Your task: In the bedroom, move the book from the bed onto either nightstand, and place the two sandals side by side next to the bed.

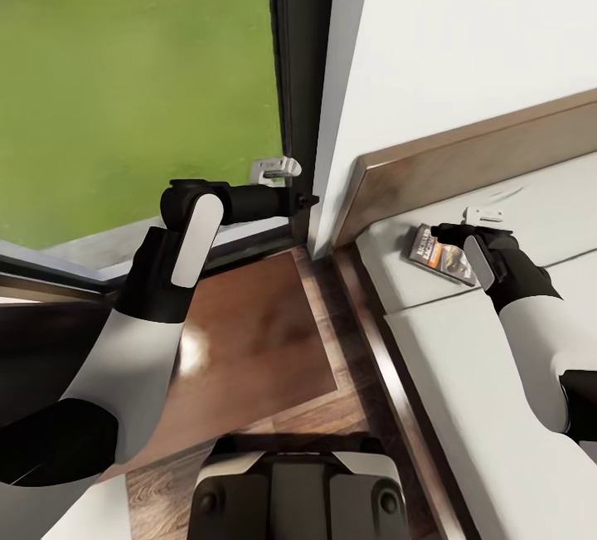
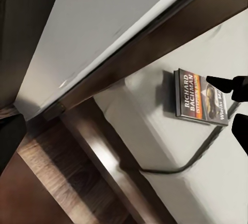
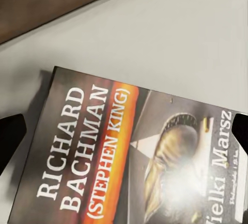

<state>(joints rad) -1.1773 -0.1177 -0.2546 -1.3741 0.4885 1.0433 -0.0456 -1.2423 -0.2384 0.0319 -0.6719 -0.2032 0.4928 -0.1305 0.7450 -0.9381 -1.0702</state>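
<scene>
The book (image 1: 439, 256) lies flat on the bed's off-white mattress (image 1: 464, 374), close to the brown headboard (image 1: 464, 162). Its dark cover has an orange band and white lettering (image 3: 103, 152). My right gripper (image 1: 444, 235) hovers just over the book, open, with one fingertip (image 3: 10, 136) beyond each side of the cover. The left wrist view also takes in the book (image 2: 199, 97). My left gripper (image 1: 303, 200) is held out towards the window corner, above the nightstand (image 1: 249, 333), open and holding nothing. The sandals are out of view.
A tall dark-framed window (image 1: 141, 92) with grass behind it stands to the left of the white wall (image 1: 464, 42). The bed's dark wooden side rail (image 1: 390, 374) runs between nightstand and mattress. My own base (image 1: 298, 490) is at the bottom.
</scene>
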